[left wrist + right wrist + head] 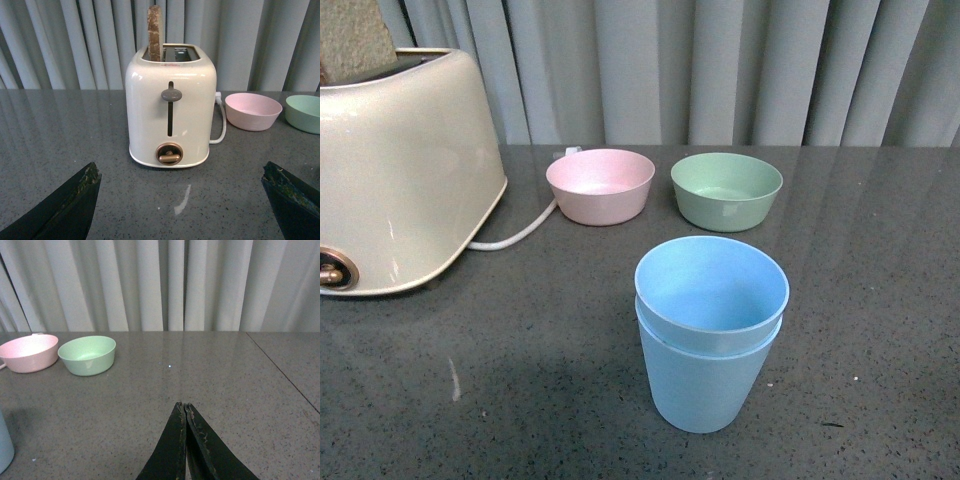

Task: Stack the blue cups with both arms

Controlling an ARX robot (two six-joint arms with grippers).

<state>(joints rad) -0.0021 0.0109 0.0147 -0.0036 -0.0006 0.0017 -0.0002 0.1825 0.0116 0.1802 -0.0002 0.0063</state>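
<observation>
cups [711, 335] are stacked: one blue tumbler nested inside the other, upright, on the grey table [880, 300] at the near middle of the front view. inner rim sits a bit above the outer rim, slightly skewed. neither arm shows in the front view, nothing touching the stack.

left gripper [182, 200]: jaws spread wide, two black fingertips [75, 197] at the lower corners of its wrist view, empty, hovering low over bare table and facing the toaster.

right gripper [185, 440]: jaws pressed together, tips meeting in a thin seam, holding nothing. a sliver of pale blue cup wall shows at the edge of that view (only the side, can't see the rim there), well apart from the tips.

further back: pink bowl [600, 185] and green bowl [726, 190] side by side, near each other but not touching, both upright and empty-looking. pink is on the left as the robot faces.

toaster [170, 112], cream, left of the pink bowl, lever up, copper knob low on the front, one brown slice [154, 32] standing in a slot. white cord [515, 235] runs from it along the table toward the pink bowl.

grey pleated curtain [165, 285] behind the table.
</observation>
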